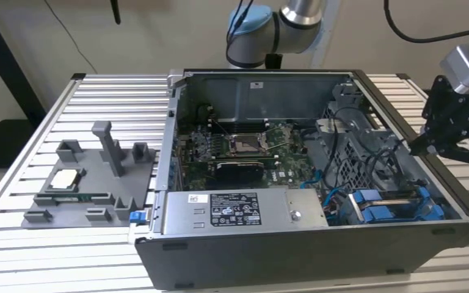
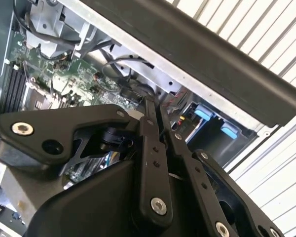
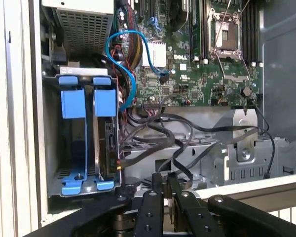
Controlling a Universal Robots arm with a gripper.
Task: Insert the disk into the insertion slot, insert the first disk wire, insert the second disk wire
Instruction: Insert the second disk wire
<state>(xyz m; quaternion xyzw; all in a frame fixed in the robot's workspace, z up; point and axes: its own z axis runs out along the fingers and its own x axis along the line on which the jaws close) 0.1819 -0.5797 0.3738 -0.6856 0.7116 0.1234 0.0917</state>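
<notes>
The disk (image 3: 110,148) sits edge-on in its blue carrier (image 3: 84,103) inside the drive bay (image 1: 389,204) at the case's front corner, on the exterior view's right. A blue wire (image 3: 130,59) loops from the motherboard toward the bay, and black wires (image 3: 172,136) lie beside it. Whether any wire is plugged into the disk I cannot tell. My gripper (image 1: 420,145) hangs over the case's side wall on the exterior view's right, above the bay and apart from the disk. In both wrist views its fingers (image 3: 158,190) (image 2: 149,123) are almost shut, with a thin black cable between them.
The open computer case (image 1: 316,256) lies on a slatted metal table (image 1: 22,244). A white-labelled power supply (image 1: 243,210) sits beside the bay, with the motherboard (image 1: 243,146) behind it. A grey fixture (image 1: 88,183) holding small parts stands at the exterior view's left.
</notes>
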